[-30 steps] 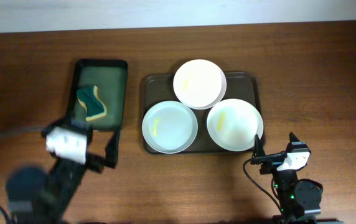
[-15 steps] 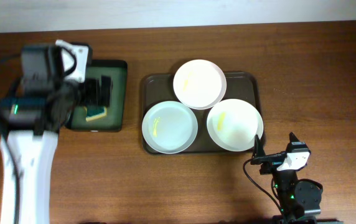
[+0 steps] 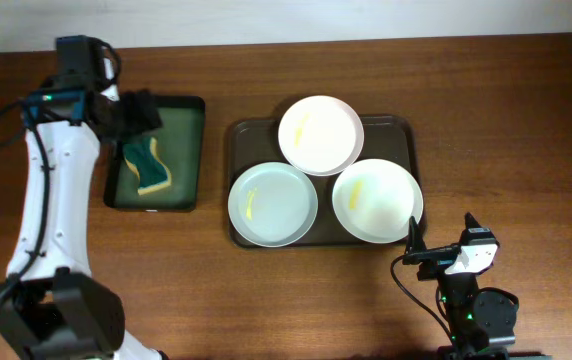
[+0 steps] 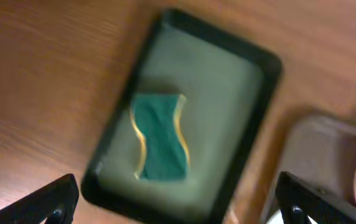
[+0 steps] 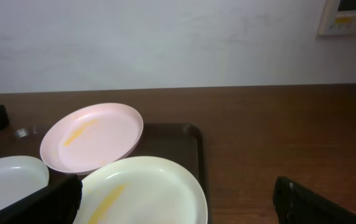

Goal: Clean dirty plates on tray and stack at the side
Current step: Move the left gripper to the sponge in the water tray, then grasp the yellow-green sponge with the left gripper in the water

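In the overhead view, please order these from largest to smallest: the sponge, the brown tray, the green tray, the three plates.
1. brown tray
2. green tray
3. far plate, left plate, right plate: they look alike, so no ranking
4. sponge

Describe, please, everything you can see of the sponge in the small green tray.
The sponge is a small pad with a waisted, wavy outline. Its top face is dark green, and a yellow layer shows along its edges. It lies flat, green side up, on the floor of the small dark green tray, a little left of its middle in the overhead view. Only the tray touches it. The left end effector hangs above the tray, open, and does not hold it.
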`<state>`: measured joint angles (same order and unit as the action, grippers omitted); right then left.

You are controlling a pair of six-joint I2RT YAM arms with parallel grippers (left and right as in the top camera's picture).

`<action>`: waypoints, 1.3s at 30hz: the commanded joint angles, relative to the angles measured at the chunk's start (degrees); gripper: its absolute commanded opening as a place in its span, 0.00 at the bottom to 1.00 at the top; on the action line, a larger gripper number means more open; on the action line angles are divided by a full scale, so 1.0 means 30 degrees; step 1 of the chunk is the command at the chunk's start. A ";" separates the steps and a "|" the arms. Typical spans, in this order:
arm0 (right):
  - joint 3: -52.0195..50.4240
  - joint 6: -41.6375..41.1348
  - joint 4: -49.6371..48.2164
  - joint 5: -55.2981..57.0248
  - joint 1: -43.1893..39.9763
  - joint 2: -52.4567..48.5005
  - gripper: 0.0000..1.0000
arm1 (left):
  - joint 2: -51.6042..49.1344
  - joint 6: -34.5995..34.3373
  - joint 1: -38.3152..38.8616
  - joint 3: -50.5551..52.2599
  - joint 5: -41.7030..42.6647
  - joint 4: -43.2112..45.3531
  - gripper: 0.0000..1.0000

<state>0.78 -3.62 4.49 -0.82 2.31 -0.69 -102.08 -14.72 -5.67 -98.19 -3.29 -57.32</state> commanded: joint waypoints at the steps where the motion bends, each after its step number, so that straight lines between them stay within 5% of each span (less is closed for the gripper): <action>1: -0.0153 0.0073 0.0044 0.0299 0.0102 0.0095 0.98 | -0.1341 -0.1100 -0.0459 -0.0430 -0.0350 0.0415 0.99; 16: -0.0153 0.0073 0.0051 0.0299 0.0102 0.0095 0.98 | -0.6637 -0.1093 -0.0459 -0.0430 -0.0357 0.3490 0.99; 26: -0.0153 0.0073 0.0051 0.0299 0.0102 0.0095 0.98 | -0.8743 -0.1086 -0.0423 -0.0415 -0.0342 0.2965 0.86; 32: -0.0153 0.0073 0.0051 0.0299 0.0102 0.0095 0.98 | -0.8867 -0.1093 -0.0415 -0.0415 -0.0350 0.2965 0.59; 39: -0.0153 0.0073 0.0051 0.0299 0.0102 0.0095 0.98 | -0.8867 -0.1086 -0.0415 -0.0415 -0.0350 0.3024 0.00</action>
<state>0.78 -3.60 4.49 -0.82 2.31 -0.69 -128.16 -17.67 -7.09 -98.45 -4.12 -48.31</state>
